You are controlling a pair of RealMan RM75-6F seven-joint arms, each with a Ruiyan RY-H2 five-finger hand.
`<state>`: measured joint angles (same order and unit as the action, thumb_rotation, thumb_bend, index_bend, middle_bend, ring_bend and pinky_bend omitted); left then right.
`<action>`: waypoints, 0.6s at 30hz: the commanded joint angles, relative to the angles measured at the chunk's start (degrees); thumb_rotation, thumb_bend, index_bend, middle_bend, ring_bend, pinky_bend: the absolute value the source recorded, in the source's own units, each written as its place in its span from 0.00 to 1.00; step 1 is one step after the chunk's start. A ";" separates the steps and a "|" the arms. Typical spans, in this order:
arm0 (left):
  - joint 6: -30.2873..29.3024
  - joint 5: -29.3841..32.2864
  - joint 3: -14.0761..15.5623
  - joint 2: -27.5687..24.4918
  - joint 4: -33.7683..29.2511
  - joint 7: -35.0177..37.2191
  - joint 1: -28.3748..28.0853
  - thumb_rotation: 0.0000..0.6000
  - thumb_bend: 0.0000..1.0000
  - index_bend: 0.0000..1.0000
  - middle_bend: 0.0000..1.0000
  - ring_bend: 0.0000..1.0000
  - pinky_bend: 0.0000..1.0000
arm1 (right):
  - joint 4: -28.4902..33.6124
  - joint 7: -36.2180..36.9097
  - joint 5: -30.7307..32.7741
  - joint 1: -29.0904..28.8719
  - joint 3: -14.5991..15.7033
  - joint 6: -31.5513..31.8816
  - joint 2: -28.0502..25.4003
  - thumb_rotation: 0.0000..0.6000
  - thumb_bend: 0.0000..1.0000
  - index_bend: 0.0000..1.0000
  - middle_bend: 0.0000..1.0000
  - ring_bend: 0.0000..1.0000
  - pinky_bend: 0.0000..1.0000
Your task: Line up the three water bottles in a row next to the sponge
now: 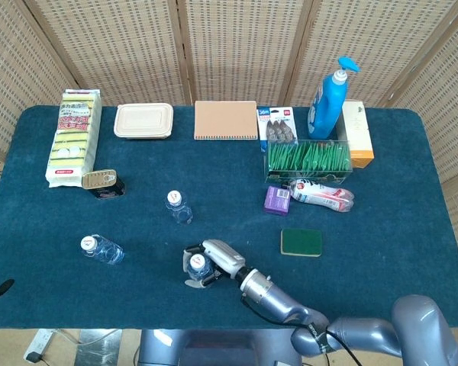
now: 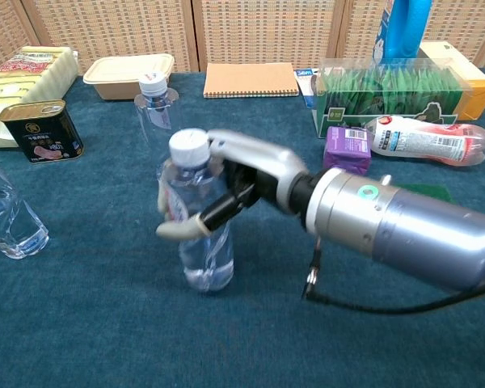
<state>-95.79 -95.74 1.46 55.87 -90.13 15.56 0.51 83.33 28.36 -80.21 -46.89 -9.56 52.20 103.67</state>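
Observation:
My right hand (image 1: 214, 261) (image 2: 238, 187) grips a clear water bottle (image 2: 199, 230) with a white cap (image 1: 198, 264), holding it upright near the table's front edge. A second bottle (image 1: 179, 207) (image 2: 157, 113) stands behind it in mid-table. The third bottle (image 1: 101, 249) (image 2: 3, 217) stands at the front left. The green sponge (image 1: 301, 242) lies to the right of the held bottle; in the chest view my forearm hides most of it. Only dark fingertips (image 1: 0, 289) of my left hand show at the left edge, spread apart and holding nothing.
A tin can (image 1: 101, 183) and a pack of sponges (image 1: 75, 137) sit at the left. Along the back are a food container (image 1: 143, 120), a notebook (image 1: 226, 120) and a blue pump bottle (image 1: 328, 95). A green box (image 1: 308, 158), a purple box (image 1: 277, 200) and a drink bottle lie behind the sponge.

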 commanded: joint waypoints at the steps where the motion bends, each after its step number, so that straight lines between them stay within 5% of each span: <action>1: 0.13 -0.38 0.20 -0.05 -0.17 -0.12 -0.07 1.00 0.10 0.00 0.00 0.00 0.04 | 1.17 -3.14 1.21 1.78 -2.28 3.16 -2.73 1.00 0.31 0.58 0.65 0.48 0.58; 9: -0.09 -1.27 0.61 0.00 -0.71 -1.09 0.06 1.00 0.10 0.00 0.00 0.00 0.04 | -2.62 -5.84 5.68 3.90 -5.62 5.74 -4.42 1.00 0.31 0.58 0.65 0.48 0.57; 18: 0.38 -1.16 0.65 -0.04 -1.06 -1.60 -0.12 1.00 0.10 0.00 0.00 0.00 0.04 | -4.36 -3.46 6.12 5.38 -4.61 4.37 -5.92 1.00 0.31 0.58 0.65 0.47 0.57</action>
<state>-95.41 -96.91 2.11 55.84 -91.17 13.95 0.39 79.09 24.39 -74.10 -41.79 -14.48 56.94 98.03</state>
